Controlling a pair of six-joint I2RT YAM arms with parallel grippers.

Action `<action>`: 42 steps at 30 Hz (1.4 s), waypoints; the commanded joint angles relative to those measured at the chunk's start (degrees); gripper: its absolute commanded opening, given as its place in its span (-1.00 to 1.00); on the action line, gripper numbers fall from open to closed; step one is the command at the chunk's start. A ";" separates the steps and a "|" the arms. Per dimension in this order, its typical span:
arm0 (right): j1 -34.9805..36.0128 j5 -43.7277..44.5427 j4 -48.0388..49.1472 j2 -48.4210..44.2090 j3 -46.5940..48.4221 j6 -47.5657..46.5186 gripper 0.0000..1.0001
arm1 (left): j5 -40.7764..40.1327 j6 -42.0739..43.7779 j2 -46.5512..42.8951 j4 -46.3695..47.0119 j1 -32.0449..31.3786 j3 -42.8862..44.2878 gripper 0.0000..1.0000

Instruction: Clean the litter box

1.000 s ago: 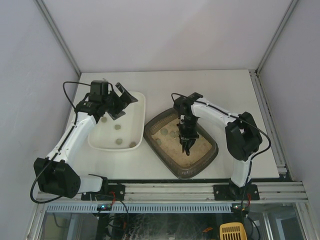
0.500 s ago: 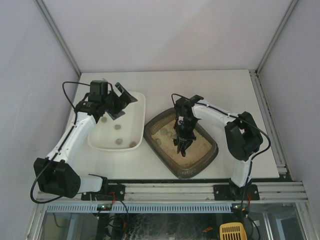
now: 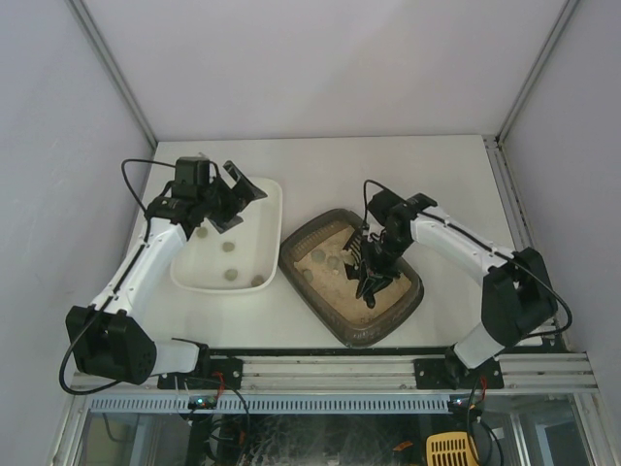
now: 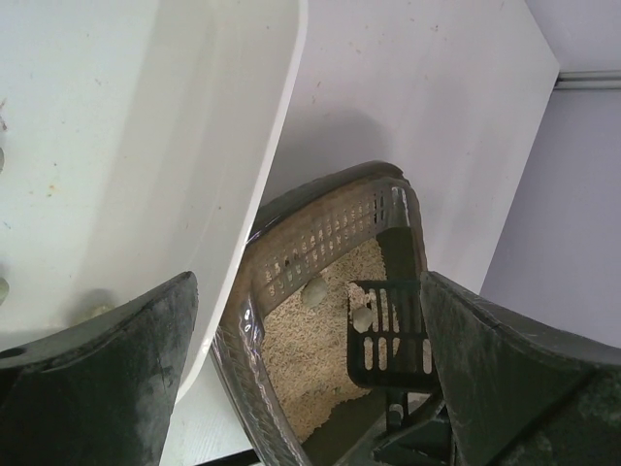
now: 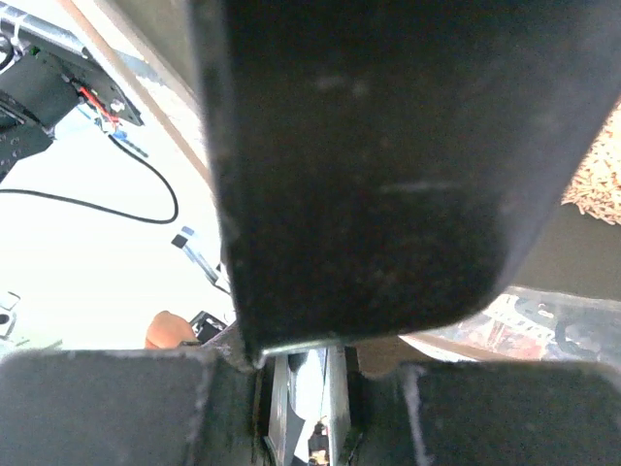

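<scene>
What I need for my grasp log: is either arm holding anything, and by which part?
The right gripper grips the scoop by its handle; the left gripper has its fingers open, holding nothing.

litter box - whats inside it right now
In the litter box: beige litter, a few pale clumps and a black slotted scoop. Whatever lies under the scoop is hidden.

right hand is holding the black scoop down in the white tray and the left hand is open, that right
Not quite. The right hand holds the black scoop down in the litter box, not the white tray; the top external view shows it. The left hand is open, as you say.
</scene>
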 commanded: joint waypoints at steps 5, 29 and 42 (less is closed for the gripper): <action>-0.13 -2.23 13.52 -13.59 -9.93 4.23 -1.00 | -2.29 2.85 -2.61 2.58 0.45 -1.95 0.99; 8.57 9.91 57.60 -52.67 -42.62 12.86 -1.00 | -15.55 12.27 -0.85 0.85 0.52 0.87 0.99; 7.38 8.66 59.50 -53.98 -45.16 14.69 -1.00 | -15.86 12.27 -1.60 2.50 0.56 -1.28 0.99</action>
